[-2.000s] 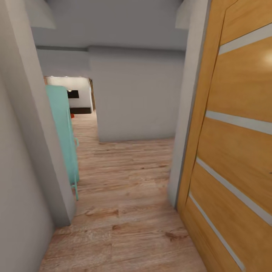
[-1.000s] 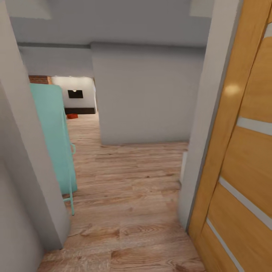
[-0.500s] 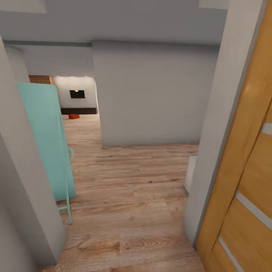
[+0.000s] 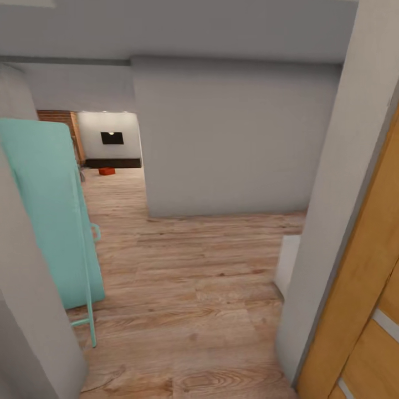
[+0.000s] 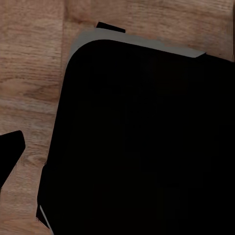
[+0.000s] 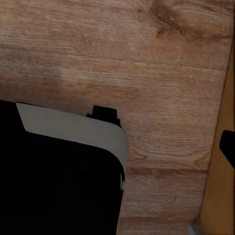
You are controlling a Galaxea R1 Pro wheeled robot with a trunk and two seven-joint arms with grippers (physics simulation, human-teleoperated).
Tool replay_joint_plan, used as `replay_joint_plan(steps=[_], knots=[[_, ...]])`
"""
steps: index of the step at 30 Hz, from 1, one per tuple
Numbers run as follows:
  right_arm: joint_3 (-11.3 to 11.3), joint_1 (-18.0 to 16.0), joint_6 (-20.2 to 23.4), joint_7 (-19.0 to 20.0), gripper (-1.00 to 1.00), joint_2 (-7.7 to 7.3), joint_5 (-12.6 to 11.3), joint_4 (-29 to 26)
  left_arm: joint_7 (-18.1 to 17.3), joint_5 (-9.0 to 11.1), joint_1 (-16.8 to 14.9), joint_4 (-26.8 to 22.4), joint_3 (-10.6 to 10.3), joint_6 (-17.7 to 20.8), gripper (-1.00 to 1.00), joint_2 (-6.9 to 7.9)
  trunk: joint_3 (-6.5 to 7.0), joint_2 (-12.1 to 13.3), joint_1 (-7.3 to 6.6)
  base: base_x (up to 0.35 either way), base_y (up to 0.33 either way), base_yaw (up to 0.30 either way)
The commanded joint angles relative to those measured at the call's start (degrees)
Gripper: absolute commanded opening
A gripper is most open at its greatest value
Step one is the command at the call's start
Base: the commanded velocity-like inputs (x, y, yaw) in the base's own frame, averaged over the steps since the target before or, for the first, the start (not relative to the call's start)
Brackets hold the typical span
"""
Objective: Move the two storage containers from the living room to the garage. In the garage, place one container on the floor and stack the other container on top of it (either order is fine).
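Where grey walls (image 4: 233, 138) narrow, light wood plank floor (image 4: 194, 277).

A light wood plank floor (image 4: 188, 277) runs ahead between a turquoise panel on thin legs (image 4: 52, 221) at left and a wooden door (image 4: 366, 288) at right. Far behind, a small orange-red box (image 4: 107, 171) sits on the floor before a long dark low cabinet (image 4: 111, 163).

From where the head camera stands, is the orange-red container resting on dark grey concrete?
No, the container sits far off on light wood plank flooring.
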Motion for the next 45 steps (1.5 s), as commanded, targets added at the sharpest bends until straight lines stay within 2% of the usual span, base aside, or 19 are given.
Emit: replay_joint_plan(steps=[1,45], knots=[[0.49,-0.07,-0.33,-0.02,1.00,0.03,-0.50,0.18,0.06,0.24,-0.01,-0.02,0.02,-0.11,1.00,0.00,-0.05,-0.03,0.03,0.323,0.000,0.000],[0.53,-0.07,-0.31,0.31,1.00,-0.01,-0.40,0.18,0.10,0.24,-0.01,-0.02,0.02,-0.06,1.00,0.06,-0.05,-0.03,0.03,0.324,0.000,0.000]])
